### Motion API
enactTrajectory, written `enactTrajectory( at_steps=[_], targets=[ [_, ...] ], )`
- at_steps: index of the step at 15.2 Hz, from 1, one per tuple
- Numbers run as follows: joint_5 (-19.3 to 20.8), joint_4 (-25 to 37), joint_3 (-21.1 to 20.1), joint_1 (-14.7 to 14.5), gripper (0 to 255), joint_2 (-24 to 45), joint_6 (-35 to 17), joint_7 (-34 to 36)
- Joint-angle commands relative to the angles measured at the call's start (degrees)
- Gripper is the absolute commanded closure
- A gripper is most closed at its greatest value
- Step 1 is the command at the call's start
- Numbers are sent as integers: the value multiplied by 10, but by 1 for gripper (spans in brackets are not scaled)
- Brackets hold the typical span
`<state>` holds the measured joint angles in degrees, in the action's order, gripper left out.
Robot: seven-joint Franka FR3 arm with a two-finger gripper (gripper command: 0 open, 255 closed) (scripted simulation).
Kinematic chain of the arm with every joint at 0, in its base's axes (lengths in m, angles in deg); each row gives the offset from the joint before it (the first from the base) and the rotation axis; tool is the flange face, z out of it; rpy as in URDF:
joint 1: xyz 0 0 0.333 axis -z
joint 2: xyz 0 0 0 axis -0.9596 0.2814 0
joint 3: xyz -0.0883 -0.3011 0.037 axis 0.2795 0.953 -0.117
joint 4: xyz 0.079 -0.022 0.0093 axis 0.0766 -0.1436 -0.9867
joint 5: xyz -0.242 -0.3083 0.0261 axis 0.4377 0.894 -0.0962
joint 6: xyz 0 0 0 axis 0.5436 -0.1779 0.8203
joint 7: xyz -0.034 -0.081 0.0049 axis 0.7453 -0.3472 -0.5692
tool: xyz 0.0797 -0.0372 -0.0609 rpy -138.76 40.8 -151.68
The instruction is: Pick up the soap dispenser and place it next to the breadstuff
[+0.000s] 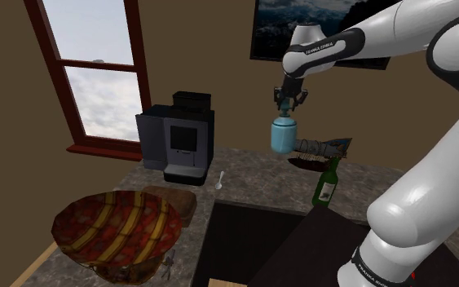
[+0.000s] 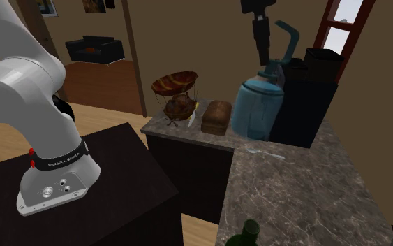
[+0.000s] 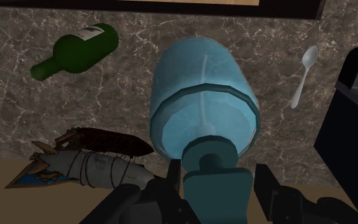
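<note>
Blue soap dispenser (image 1: pixel 284 134) is hanging clear above the marble counter (image 1: pixel 252 183), with the gripper (image 1: pixel 285 108) pinching its pump neck: pickup done. Placement is pending — the brown loaf (image 1: pixel 176 205) is lying just beside the woven basket (image 1: pixel 113 232).

Shoulder view: basket (image 1: pixel 117 228) lower left, loaf (image 1: pixel 178 204) just right of it, maybe touching; coffee machine (image 1: pixel 178 134) behind; spoon (image 1: pixel 219 181) mid-frame; bottle (image 1: pixel 327 183) right of centre.
</note>
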<state>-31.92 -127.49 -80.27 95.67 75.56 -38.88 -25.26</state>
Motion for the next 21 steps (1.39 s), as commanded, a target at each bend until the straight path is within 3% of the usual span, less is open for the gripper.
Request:
enactTrajectory(
  at_steps=[1, 6, 14, 21],
  targets=[
    [-2, 15, 0, 0, 255, -3, 17, -3],
    [-5, 45, -1, -1, 255, -6, 50, -8],
    [15, 144, -57, -44, 255, 76, 84, 94],
    [41, 274, -92, -90, 255, 175, 132, 172]
  ],
)
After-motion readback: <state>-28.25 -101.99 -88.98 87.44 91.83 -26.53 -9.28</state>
